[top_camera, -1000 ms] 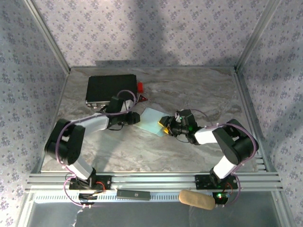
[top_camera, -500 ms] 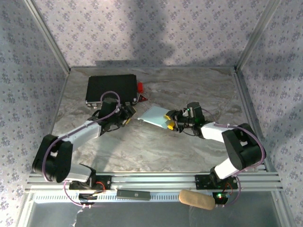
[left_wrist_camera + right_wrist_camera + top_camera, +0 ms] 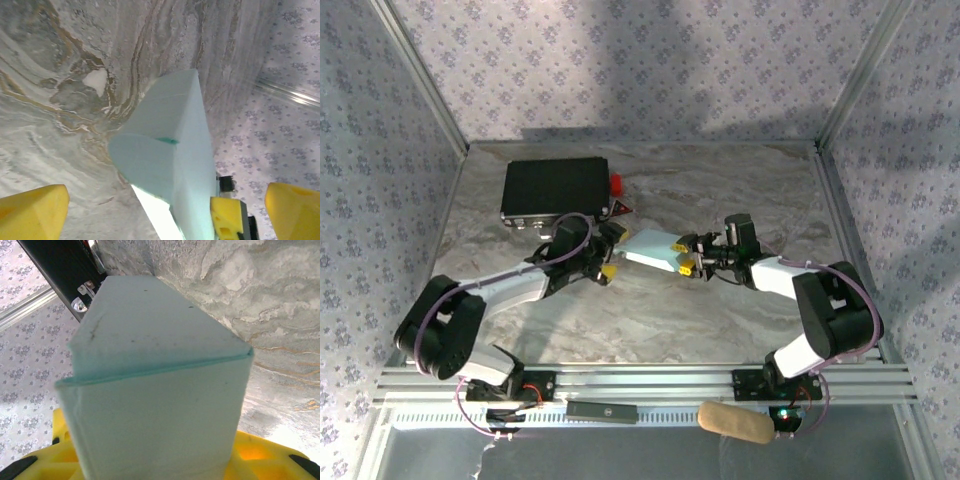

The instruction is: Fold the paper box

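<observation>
Left tool [image 3: 613, 251] nearer one paper box [image 3: 650, 247]

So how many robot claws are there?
2. The left claw is open, just left of the blue box. The right claw is shut on the box's right end.

You have a grey marbled desk [image 3: 720, 320] with veined swirls across its top. A black case [image 3: 555, 187] lies flat on its far left part. One red piece [image 3: 617, 184] sits against the case's right edge, and a second red piece [image 3: 620, 209] lies just off its near right corner. Over the middle is the pale blue box [image 3: 650, 247]; you cannot tell whether it touches the desk.
</observation>
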